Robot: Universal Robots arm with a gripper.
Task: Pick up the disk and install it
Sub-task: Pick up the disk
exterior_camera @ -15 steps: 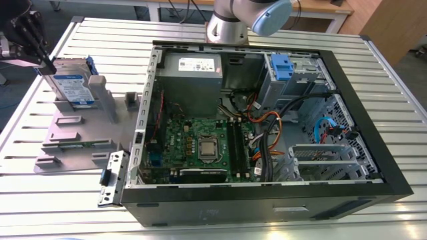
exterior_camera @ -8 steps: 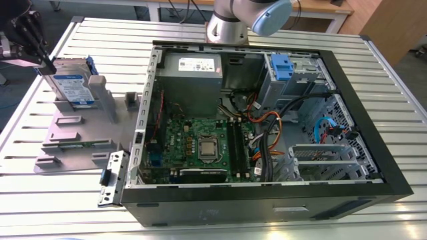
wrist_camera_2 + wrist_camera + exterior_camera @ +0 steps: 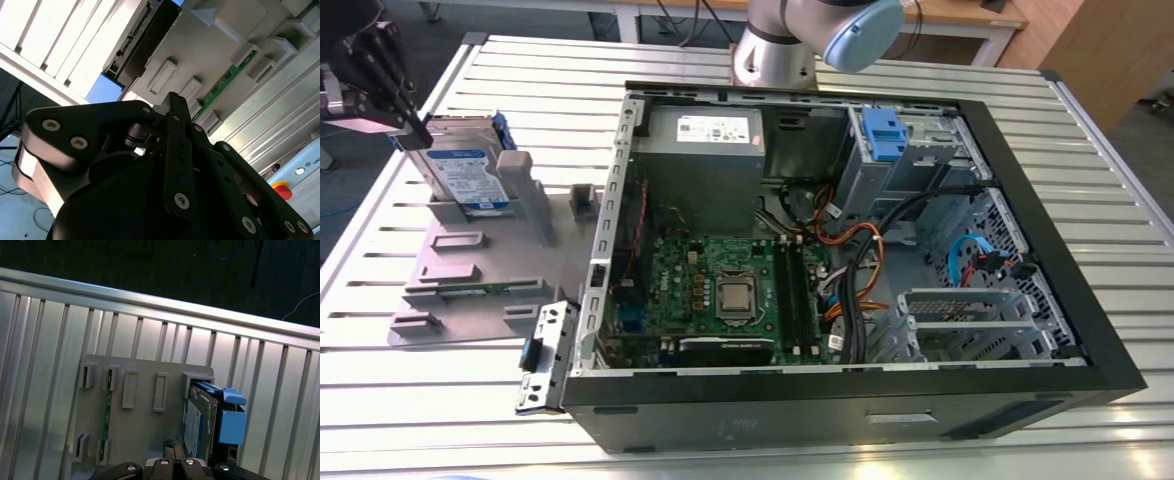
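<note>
Silver disk (image 3: 460,172) upright, just beside the jaws

A ribbed aluminium table (image 3: 400,400) is stretching across the workshop in the exterior view, light glaring off its pale slats. Behind it, a wood-topped bench (image 3: 961,14) on white legs is standing beside a wooden cabinet (image 3: 1101,55) at the exterior view's right. Past the table's edge rail (image 3: 150,302) in the first wrist view, a dark floor (image 3: 100,257) is lying in shadow, a blue cable (image 3: 222,250) and a white cable (image 3: 302,302) trailing over it.
</note>
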